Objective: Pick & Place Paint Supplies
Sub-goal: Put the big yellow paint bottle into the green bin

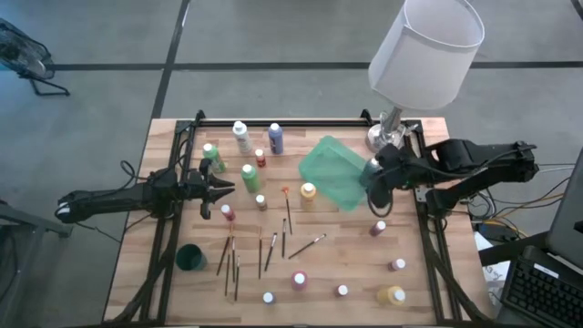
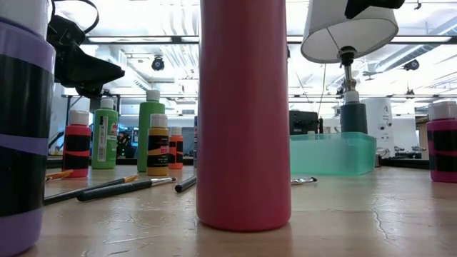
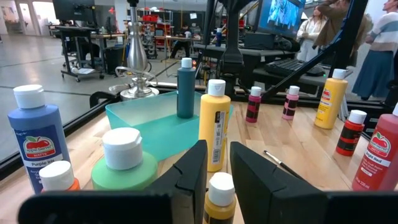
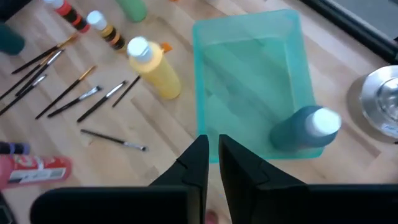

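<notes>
Teal bottle (image 4: 305,129) stands delivered in the green tray (image 4: 249,37); right tool (image 4: 212,163) hangs above, narrowed, empty. Left tool (image 3: 217,171), slightly parted, empty, should grasp the yellow bottle (image 3: 214,121) next.

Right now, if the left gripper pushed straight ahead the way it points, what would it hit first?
Likely the small yellow bottle just ahead of the left gripper, with the tall yellow bottle behind; depth is uncertain.

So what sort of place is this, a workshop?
Probably a robotics lab or open workshop: a wooden table between two robot arms, desks with a monitor behind, people standing nearby, ceiling strip lights overhead.
</notes>
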### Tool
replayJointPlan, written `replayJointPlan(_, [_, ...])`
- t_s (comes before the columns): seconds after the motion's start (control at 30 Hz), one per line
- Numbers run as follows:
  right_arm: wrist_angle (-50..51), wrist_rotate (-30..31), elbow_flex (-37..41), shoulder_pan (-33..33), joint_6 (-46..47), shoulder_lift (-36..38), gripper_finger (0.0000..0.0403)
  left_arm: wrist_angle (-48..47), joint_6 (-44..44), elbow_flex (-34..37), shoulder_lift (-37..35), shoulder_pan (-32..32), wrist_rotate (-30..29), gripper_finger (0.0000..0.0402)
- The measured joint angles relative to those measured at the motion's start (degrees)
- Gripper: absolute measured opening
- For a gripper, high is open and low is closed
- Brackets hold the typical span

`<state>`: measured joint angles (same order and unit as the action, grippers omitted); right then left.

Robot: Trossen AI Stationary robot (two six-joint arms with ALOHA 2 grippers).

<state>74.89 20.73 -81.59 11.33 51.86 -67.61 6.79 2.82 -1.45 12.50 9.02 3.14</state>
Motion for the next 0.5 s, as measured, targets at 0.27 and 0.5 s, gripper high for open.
replayJointPlan(0.27, [4.60, 0.19, 0.10, 7.99, 11.14, 0.00, 0.0028, -0.01, 0.00, -0.02, 0.01, 0.00, 0.00, 0.0076])
replayJointPlan(0.5, [5.91, 0.63, 1.47, 13.08, 17.50, 0.02, 0.0028, -0.02, 0.01, 0.00, 0.00, 0.00, 0.00, 0.0076])
